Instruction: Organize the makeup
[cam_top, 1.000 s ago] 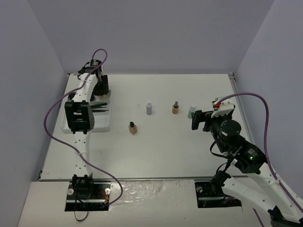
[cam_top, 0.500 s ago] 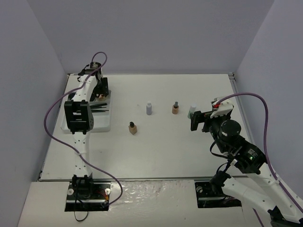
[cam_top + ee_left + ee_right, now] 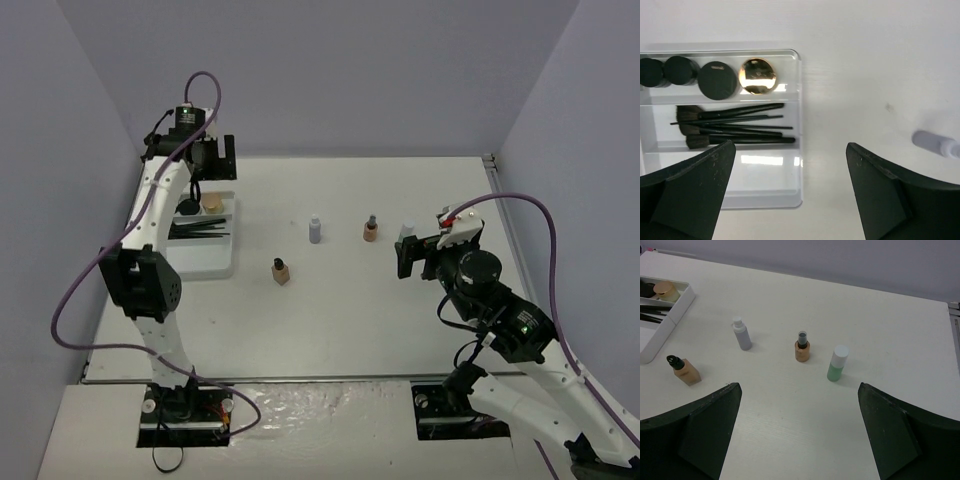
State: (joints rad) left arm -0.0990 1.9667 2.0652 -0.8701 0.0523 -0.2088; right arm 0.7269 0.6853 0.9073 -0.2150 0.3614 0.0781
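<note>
Left fingers (image 3: pixel 690 190) hang spread wide over the tray's (image 3: pixel 799 150) right rim, near the desk's (image 3: pixel 350 320) far-left corner. Inside the tray, black pots (image 3: pixel 717 80) and a tan compact (image 3: pixel 757 76) line the far compartment, with brushes (image 3: pixel 735 125) in the middle one. On the open desk, well apart, stand a beige bottle (image 3: pixel 685 371), grey bottle (image 3: pixel 742 335), amber bottle (image 3: pixel 801 347) and green bottle (image 3: pixel 837 364). Right fingers (image 3: pixel 700 430), also wide apart, hover near the green bottle, holding nothing.

Left pincer (image 3: pixel 790 146) and right pincer (image 3: pixel 800 386) both gape wide.
</note>
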